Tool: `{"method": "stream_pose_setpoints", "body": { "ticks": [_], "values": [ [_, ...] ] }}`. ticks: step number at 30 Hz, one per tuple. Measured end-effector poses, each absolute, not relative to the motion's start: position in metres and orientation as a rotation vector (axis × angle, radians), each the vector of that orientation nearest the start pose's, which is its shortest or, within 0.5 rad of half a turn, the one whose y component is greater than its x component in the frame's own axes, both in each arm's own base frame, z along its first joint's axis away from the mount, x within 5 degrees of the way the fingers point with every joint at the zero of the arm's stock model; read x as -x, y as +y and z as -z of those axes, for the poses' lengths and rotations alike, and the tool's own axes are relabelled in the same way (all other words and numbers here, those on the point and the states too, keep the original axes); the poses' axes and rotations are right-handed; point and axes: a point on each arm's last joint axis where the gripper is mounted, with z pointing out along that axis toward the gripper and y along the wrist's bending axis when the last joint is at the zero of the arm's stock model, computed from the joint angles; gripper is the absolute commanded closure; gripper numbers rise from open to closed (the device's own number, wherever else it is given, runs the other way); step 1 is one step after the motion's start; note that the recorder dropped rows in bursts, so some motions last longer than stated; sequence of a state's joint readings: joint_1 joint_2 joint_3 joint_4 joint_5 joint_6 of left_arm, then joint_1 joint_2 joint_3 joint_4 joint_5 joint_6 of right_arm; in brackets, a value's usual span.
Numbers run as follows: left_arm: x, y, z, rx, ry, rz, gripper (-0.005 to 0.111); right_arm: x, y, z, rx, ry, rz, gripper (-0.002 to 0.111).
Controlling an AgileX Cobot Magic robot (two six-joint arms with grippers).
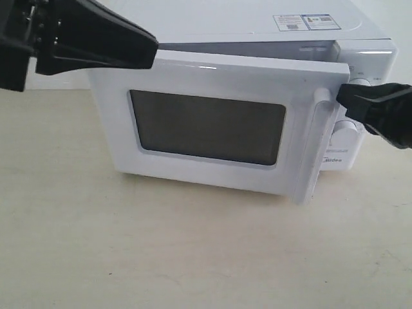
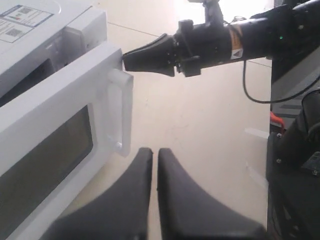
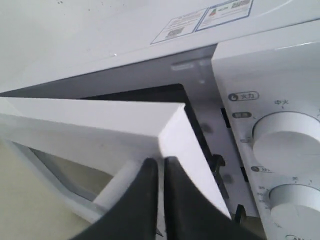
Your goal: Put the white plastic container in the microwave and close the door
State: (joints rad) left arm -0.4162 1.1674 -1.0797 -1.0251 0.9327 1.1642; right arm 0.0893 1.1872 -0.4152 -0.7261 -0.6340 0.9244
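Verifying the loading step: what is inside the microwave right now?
Only a dark sliver of cavity shows past the nearly shut door; its dark window reveals nothing. Any container inside is hidden.

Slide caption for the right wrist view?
Shut right gripper at the free edge of the ajar microwave door.

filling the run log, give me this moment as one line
door: ajar, not latched | right gripper: shut, tip at door's free edge | left gripper: shut, empty | container: not seen
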Motion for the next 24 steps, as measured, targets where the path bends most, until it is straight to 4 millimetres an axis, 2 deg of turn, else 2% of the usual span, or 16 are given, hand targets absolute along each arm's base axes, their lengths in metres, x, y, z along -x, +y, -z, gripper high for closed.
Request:
{"method": "stream_pose_setpoints", "body": {
  "ticks": [5, 10, 24],
  "values": [
    [-0.163, -0.142, -0.399, -1.199, 1.665, 0.827, 0.102, -0.244, 0.058, -0.248, 0.123, 1.762, -0.634, 0.108],
    [-0.156, -0.139, -0.404, -1.202, 1.641, 0.823, 0.102, -0.266, 0.06, -0.248, 0.125, 1.763, -0.637, 0.108],
    [-0.155, -0.139, -0.404, -1.206, 1.641, 0.826, 0.102, -0.291, 0.066, -0.247, 0.159, 1.731, -0.646, 0.108]
  ]
}}
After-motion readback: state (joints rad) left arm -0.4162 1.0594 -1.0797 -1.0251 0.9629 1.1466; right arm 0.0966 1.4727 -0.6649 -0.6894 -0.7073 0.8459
